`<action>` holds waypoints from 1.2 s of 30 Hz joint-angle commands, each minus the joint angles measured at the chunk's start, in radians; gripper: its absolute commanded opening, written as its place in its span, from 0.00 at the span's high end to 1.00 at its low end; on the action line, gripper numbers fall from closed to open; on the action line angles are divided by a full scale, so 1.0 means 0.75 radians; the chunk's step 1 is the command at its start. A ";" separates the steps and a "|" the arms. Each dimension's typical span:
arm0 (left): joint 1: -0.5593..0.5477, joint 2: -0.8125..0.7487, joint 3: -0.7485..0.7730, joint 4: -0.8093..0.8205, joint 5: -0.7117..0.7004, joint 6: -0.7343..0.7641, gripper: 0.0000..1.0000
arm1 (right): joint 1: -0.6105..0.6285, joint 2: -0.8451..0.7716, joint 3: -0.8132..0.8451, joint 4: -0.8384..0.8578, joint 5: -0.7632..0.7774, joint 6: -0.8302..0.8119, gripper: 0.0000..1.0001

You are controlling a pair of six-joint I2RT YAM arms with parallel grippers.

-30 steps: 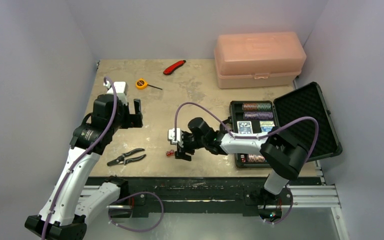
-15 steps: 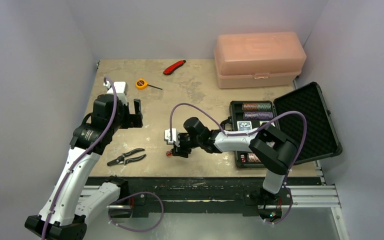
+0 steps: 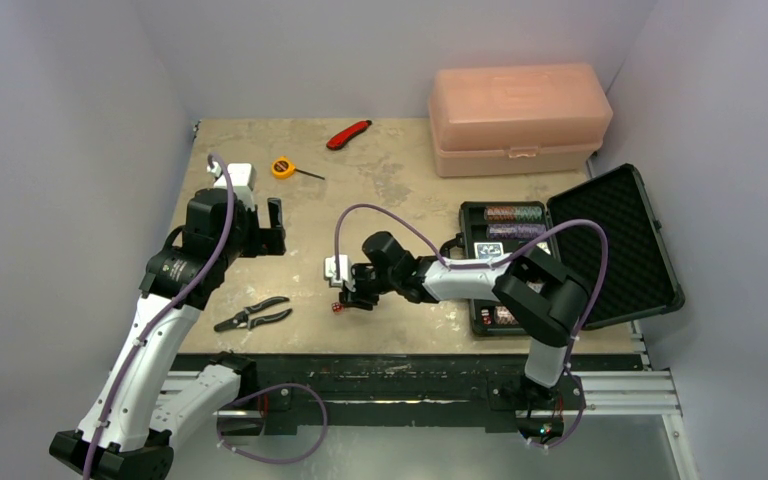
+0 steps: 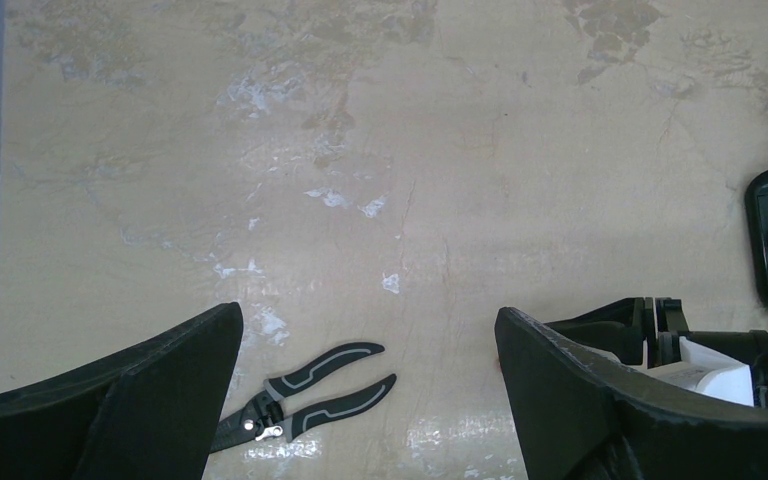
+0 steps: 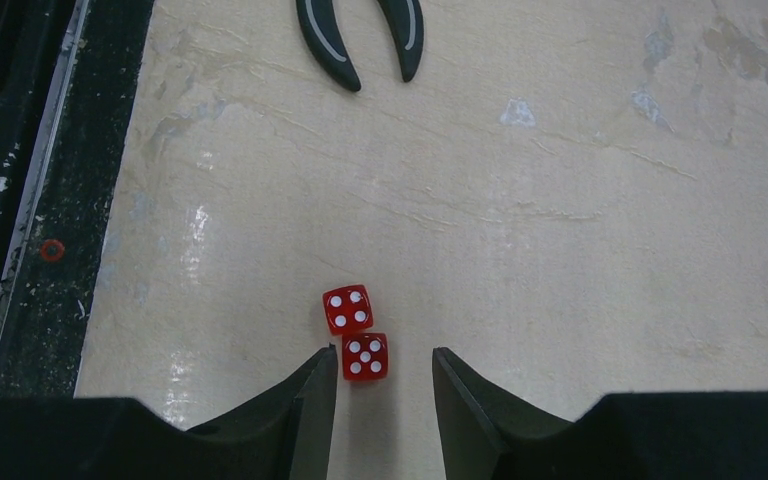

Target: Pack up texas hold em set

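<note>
Right at the mouth of my right gripper: two red dice.
My jaws are spread, holding nothing. The near die sits just inside my fingertips, close to one finger. The other die touches it, a bit farther out. The black case is well apart from them. My left gripper, spread too, is far off.
</note>
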 commanded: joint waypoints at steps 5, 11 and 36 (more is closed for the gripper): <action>-0.005 -0.020 0.001 0.036 0.010 0.003 0.02 | 0.005 0.028 0.053 -0.023 -0.037 -0.030 0.57; -0.005 -0.019 0.000 0.036 0.008 0.003 0.02 | 0.006 0.046 0.059 -0.021 -0.022 -0.028 0.58; -0.005 -0.020 0.000 0.035 0.010 0.003 0.02 | 0.019 0.100 0.095 -0.051 -0.027 -0.006 0.65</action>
